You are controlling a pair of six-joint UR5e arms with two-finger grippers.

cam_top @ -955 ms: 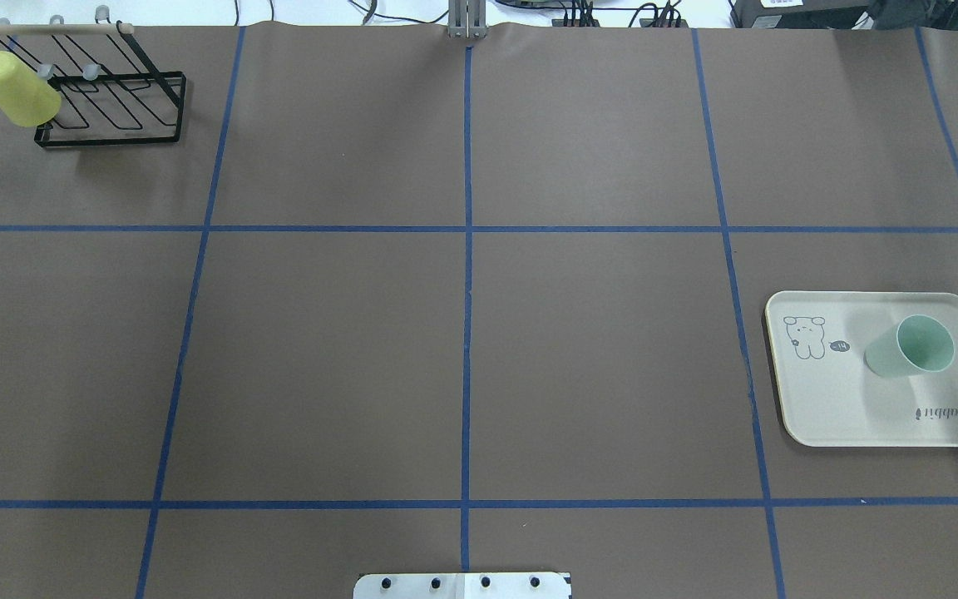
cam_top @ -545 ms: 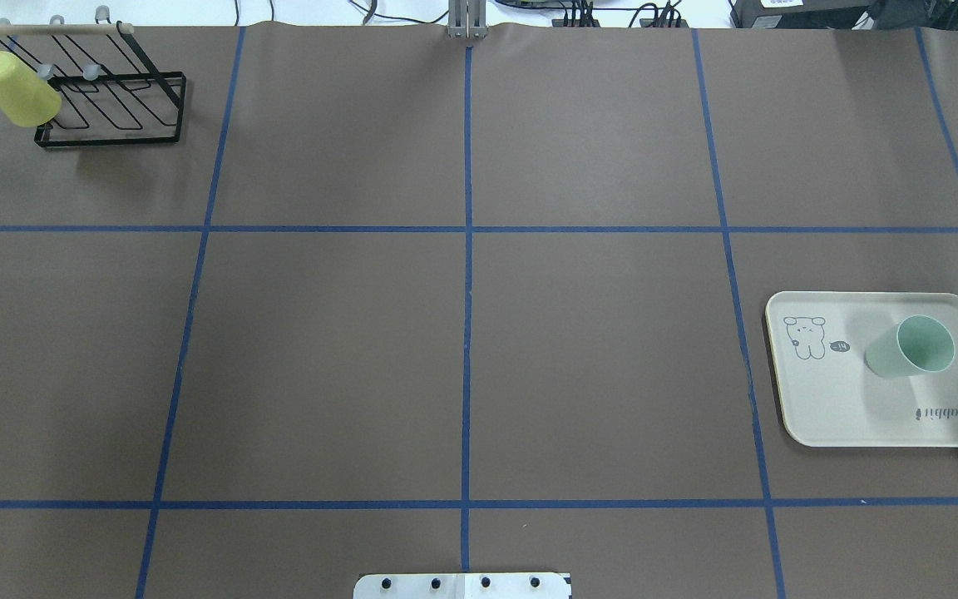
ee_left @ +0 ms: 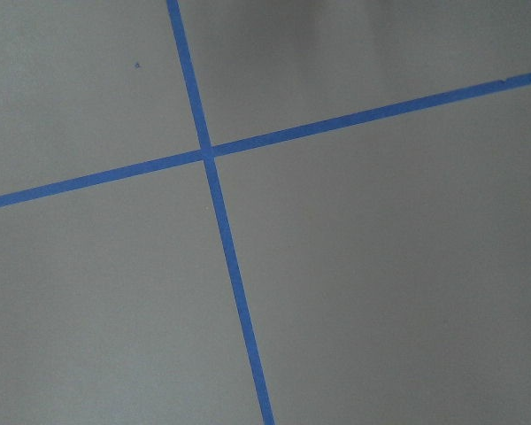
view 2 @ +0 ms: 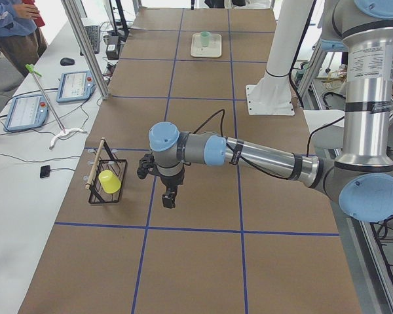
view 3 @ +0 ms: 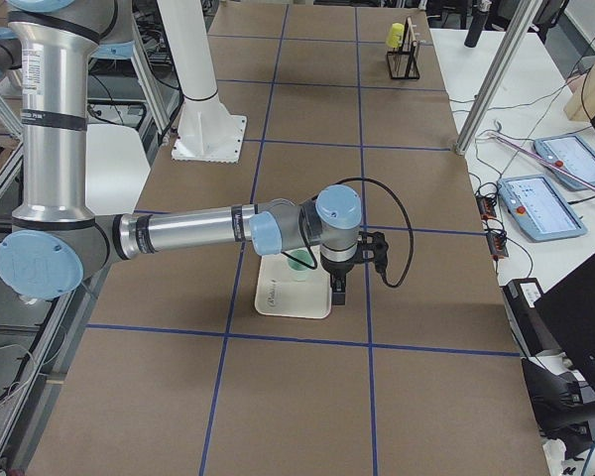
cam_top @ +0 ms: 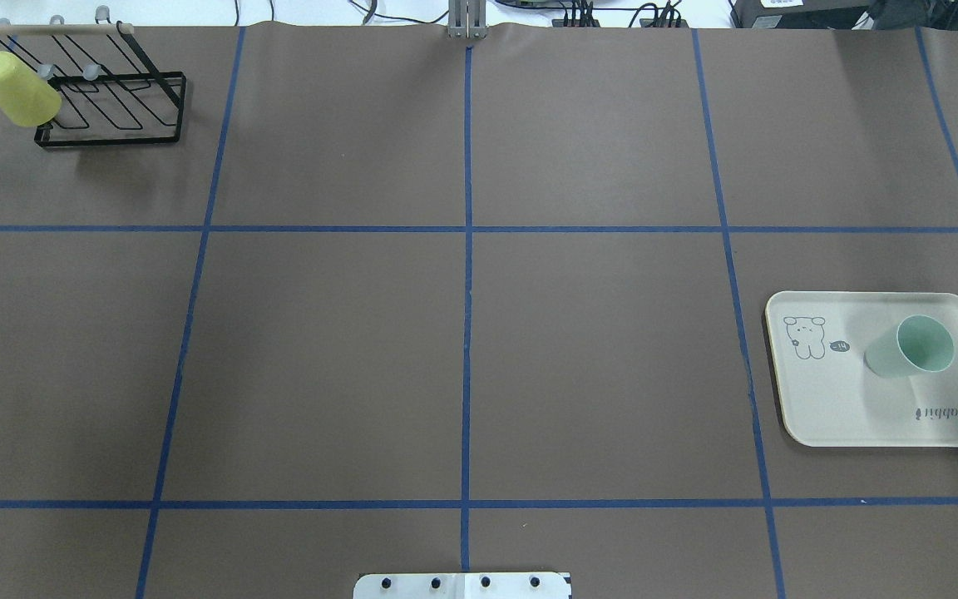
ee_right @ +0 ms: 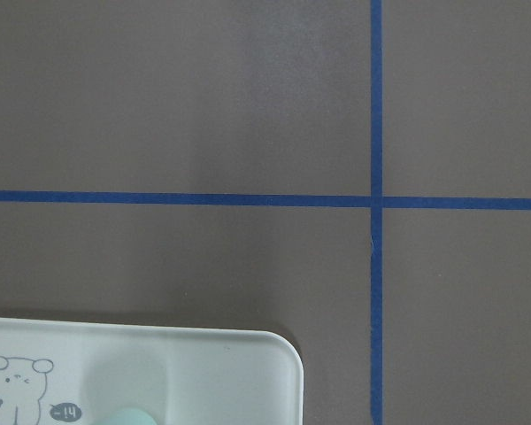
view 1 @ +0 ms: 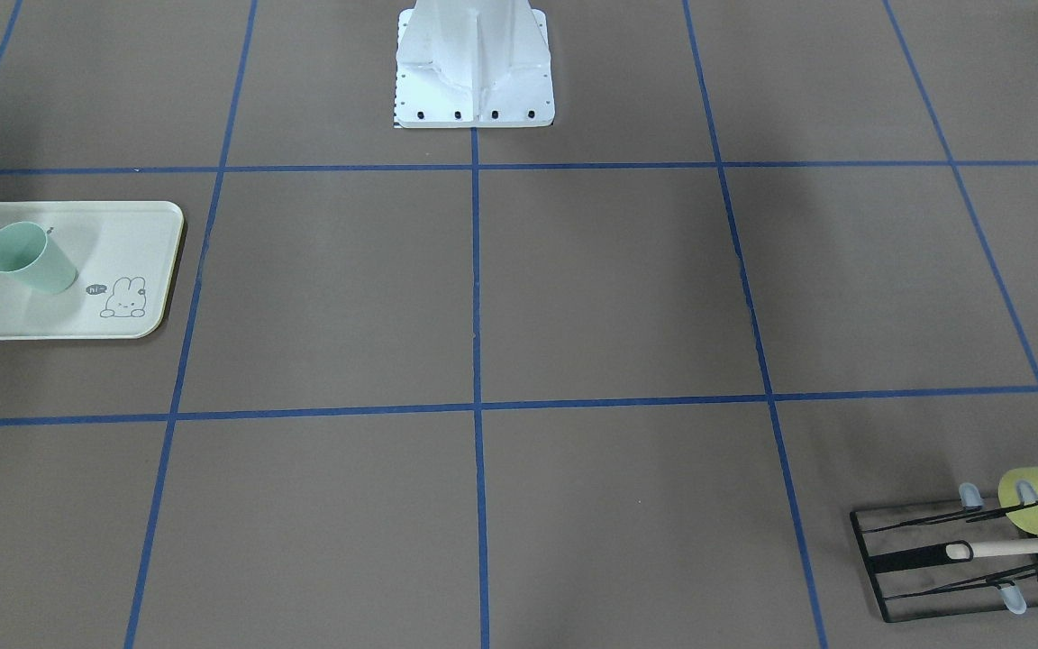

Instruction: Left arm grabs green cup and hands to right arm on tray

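The pale mint-green cup [cam_top: 903, 349] stands mouth up on the cream "Rabbit" tray [cam_top: 828, 408] at the table's right; both also show in the front view, cup [view 1: 28, 257] on tray [view 1: 77, 320]. The left arm's gripper [view 2: 168, 196] shows only in the exterior left view, hanging over bare table beside the rack, far from the cup; it is open. The right arm's gripper [view 3: 337, 293] shows only in the exterior right view, hovering at the tray's [view 3: 278, 297] edge next to the cup [view 3: 299, 263]; it is open too.
A black wire rack [cam_top: 113, 108] stands at the far left corner with a yellow-green cup [cam_top: 17, 87] hung on it. The robot's white base [view 1: 474, 63] sits at the near middle edge. Blue tape lines grid the brown table.
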